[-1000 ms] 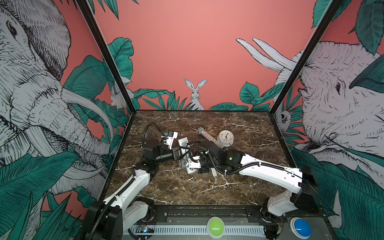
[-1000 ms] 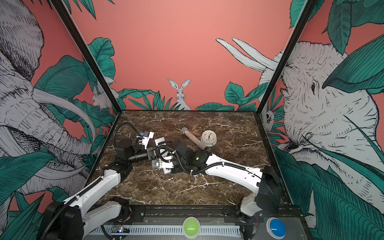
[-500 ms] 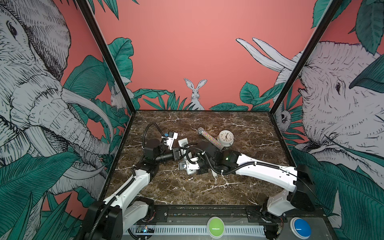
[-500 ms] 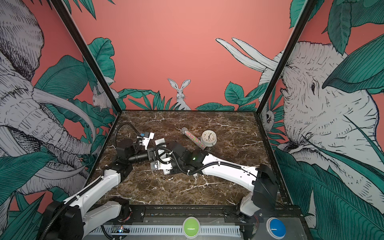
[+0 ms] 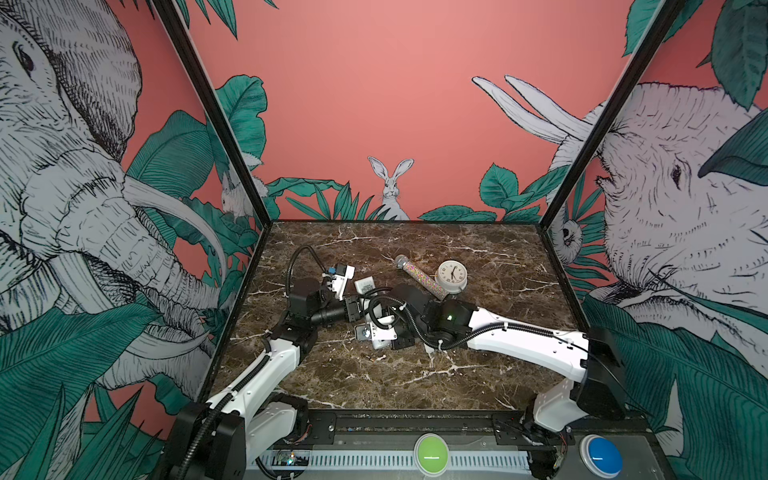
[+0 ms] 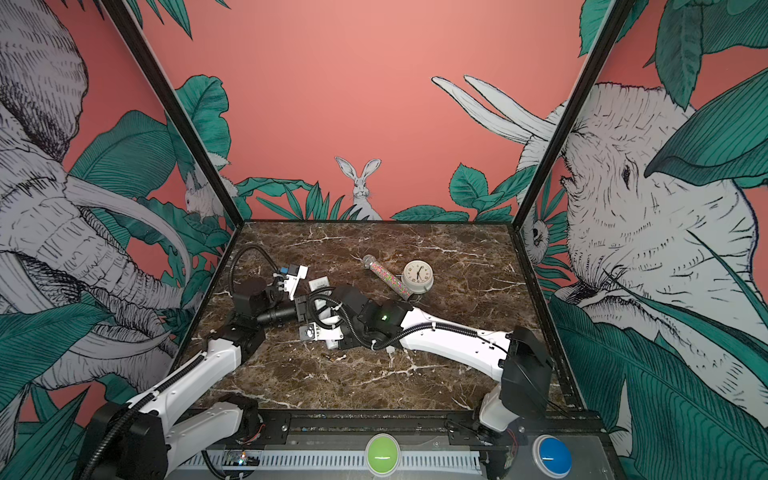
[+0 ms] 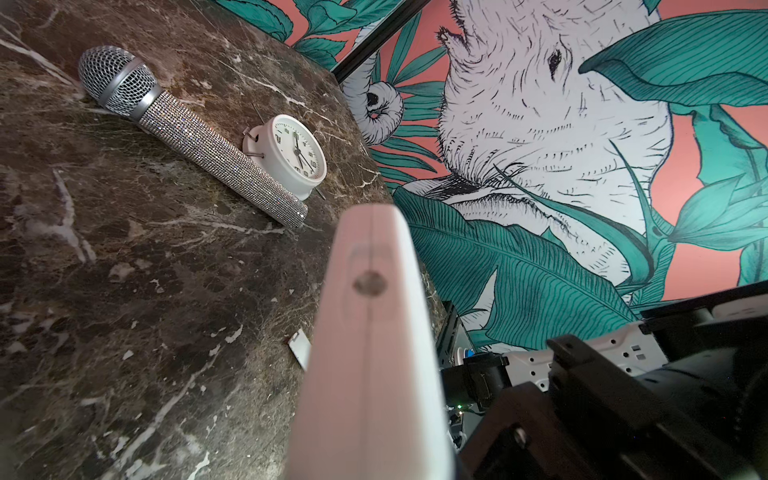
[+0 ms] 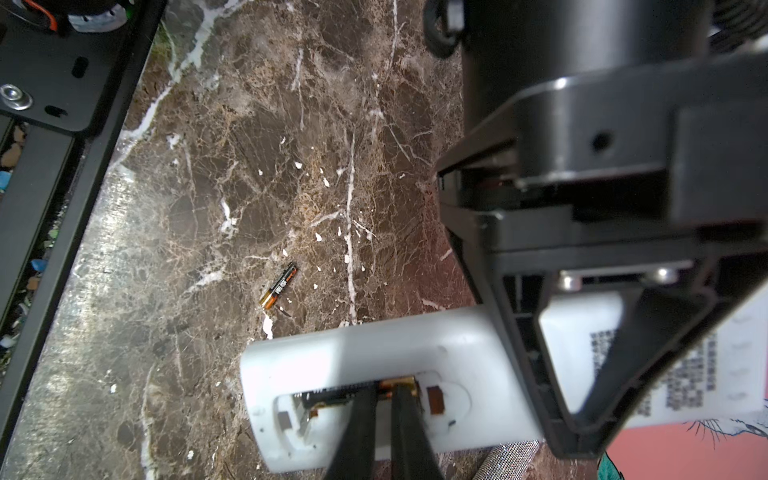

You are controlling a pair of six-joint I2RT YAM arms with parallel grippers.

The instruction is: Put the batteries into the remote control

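Evidently the remote control (image 8: pixel 374 353) is lifted off the counter (image 8: pixel 249 166) and clenched by the left hand (image 8: pixel 582 365), so its open bay faces the right hand (image 8: pixel 384 395). That hand pinches one battery (image 8: pixel 395 382) into the bay. In a top view, the spare battery (image 5: pixel 376 356) lies loose at 6 o'clock.

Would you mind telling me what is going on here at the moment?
The left gripper holds the remote, its compartment open. The right gripper pinches a battery inside that compartment. A second battery lies loose on the table, not yet loaded.
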